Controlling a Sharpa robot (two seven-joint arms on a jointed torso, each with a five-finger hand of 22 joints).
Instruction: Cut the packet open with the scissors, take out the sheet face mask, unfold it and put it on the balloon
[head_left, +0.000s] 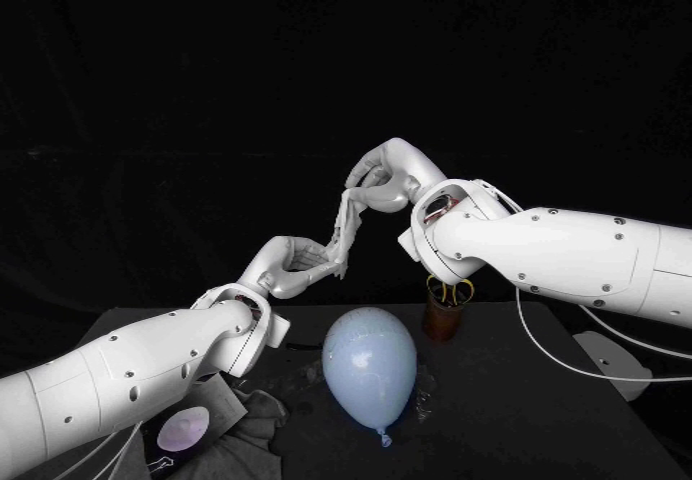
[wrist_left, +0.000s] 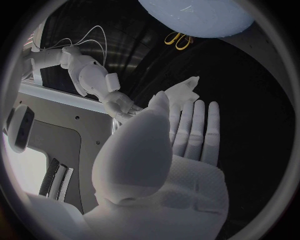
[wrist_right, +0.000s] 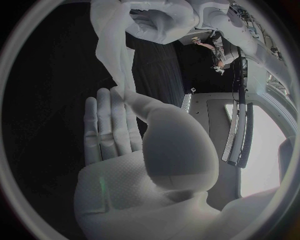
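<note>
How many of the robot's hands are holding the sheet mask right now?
2. The left hand holds the lower end of the sheet mask; the right hand holds its upper end. The mask is stretched between them, up off the table.

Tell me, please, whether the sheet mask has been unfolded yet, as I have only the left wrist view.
Observer: Not yet. From the head view, the sheet mask is a narrow, bunched strip held in the air between the left robot hand and the right robot hand.
Operator: Thank you. Where is the balloon relative to it?
Observer: The balloon lies on the table, below the sheet mask and nearer the robot, with its knot end toward the robot.
Operator: And the scissors? I see just yellow handles.
Observer: The scissors stand handles-up in a brown holder beside the balloon.
</note>
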